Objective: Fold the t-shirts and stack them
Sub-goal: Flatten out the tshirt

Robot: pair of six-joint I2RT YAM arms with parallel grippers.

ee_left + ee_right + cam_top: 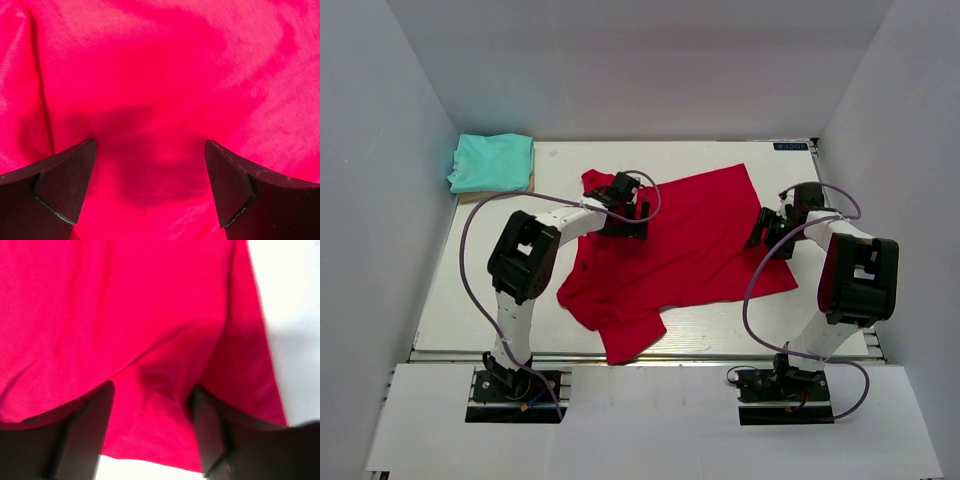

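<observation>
The red t-shirt lies spread out and rumpled across the middle of the white table, one sleeve reaching toward the near edge. The teal t-shirt sits neatly folded in the back left corner. My left gripper hangs open just above the red cloth near its upper left; in the left wrist view the gripper has only flat red fabric under it. My right gripper is at the shirt's right edge, and its jaws stand apart astride a raised wrinkle of red cloth.
White walls close in the table on the left, back and right. The right arm's tall black link stands near the right wall. Bare table shows beside the shirt's right hem. Loose cables loop from both arms.
</observation>
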